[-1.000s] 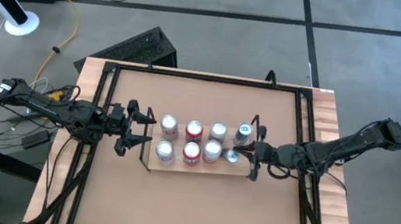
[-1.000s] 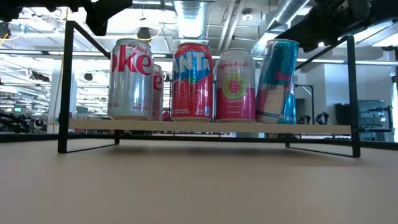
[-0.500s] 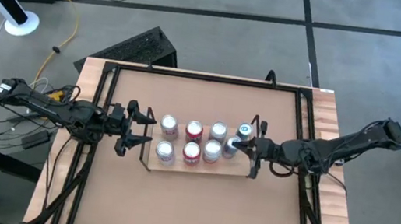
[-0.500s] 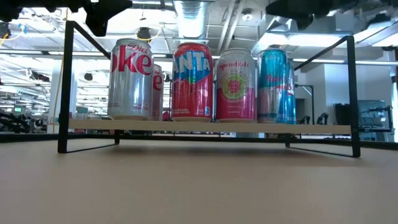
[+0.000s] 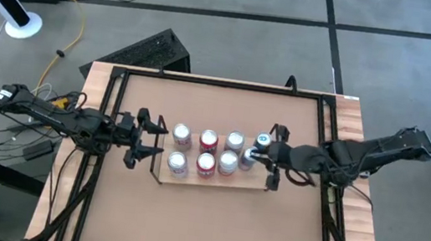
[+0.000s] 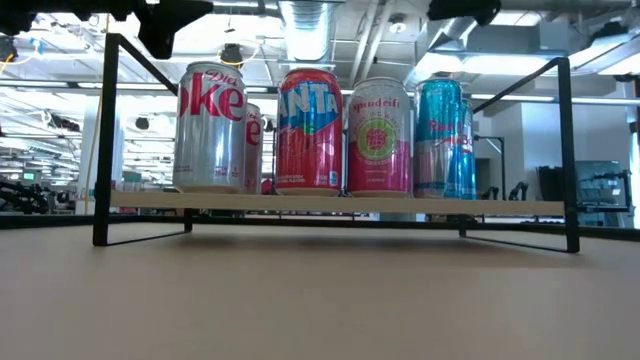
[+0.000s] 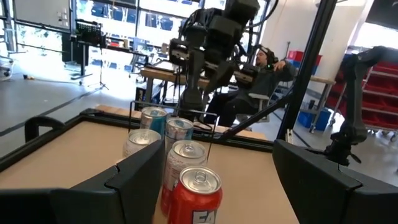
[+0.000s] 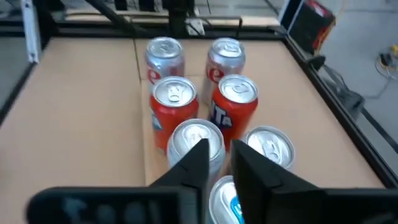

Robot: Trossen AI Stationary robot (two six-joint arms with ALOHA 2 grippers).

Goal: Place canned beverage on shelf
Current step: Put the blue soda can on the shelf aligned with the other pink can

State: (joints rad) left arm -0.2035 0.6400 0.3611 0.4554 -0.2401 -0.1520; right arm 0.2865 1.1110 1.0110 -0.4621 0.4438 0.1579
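Observation:
The light-wood shelf point(image 6: 330, 205) with black wire uprights stands mid-table and holds several cans in two rows. A slim blue can point(image 6: 445, 140) stands upright on its bottom at the shelf's right end; it also shows in the high view point(image 5: 249, 156) and just under my fingers in the right wrist view point(image 8: 225, 199). My right gripper point(image 5: 265, 156) hovers above that can with its fingers nearly together point(image 8: 221, 152); the low view shows a gap between them. My left gripper point(image 5: 148, 140) waits open and empty beside the shelf's left end.
Diet Coke, Fanta and pink cans point(image 6: 310, 130) fill the other places on the shelf. Black rails point(image 5: 105, 122) frame the brown tabletop point(image 5: 201, 220), which has bare room in front of the shelf. A person point(image 7: 267, 62) sits beyond the table.
The blue can was tilted under my right gripper at the shelf's right end; it now stands upright and a little closer to the pink can. My right gripper has gone up off it and slightly toward the table's left and far edges.

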